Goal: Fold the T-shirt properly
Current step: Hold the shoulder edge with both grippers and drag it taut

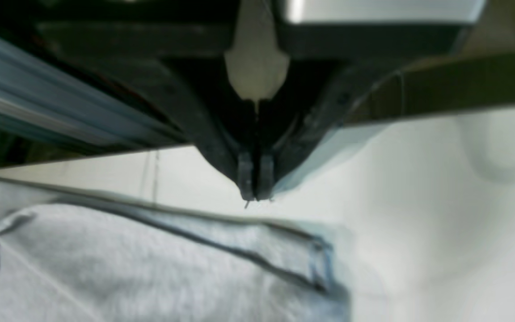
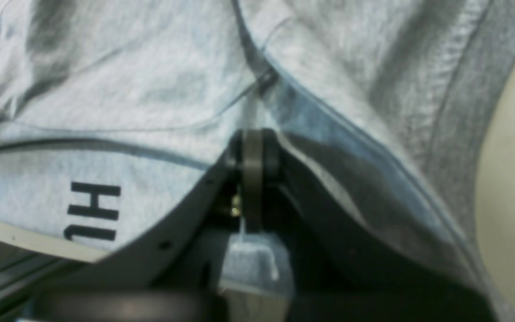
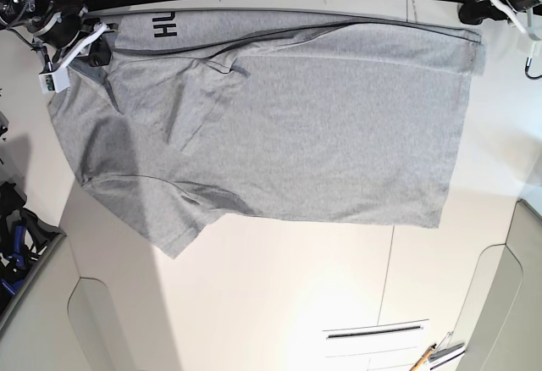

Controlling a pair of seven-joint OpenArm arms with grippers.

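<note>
The light grey T-shirt [image 3: 279,125] lies spread flat on the white table [image 3: 279,303], one sleeve pointing to the front left. Its far edge is turned over and shows black letters "HU" [image 3: 163,25], also seen in the right wrist view [image 2: 92,210]. My right gripper [image 2: 253,143] is shut and empty above the shirt [image 2: 128,89] at the far left corner [image 3: 87,49]. My left gripper [image 1: 255,192] is shut with nothing between its tips, well above the table beside the shirt's hemmed corner [image 1: 320,268], at the far right [image 3: 476,11].
A dark blue and black object [image 3: 13,248] sits at the table's left edge. Small tools [image 3: 436,356] and a slot [image 3: 373,333] lie at the front right. A black cable [image 3: 531,49] hangs at the far right. The table's far edge [image 1: 83,158] runs close behind the left gripper.
</note>
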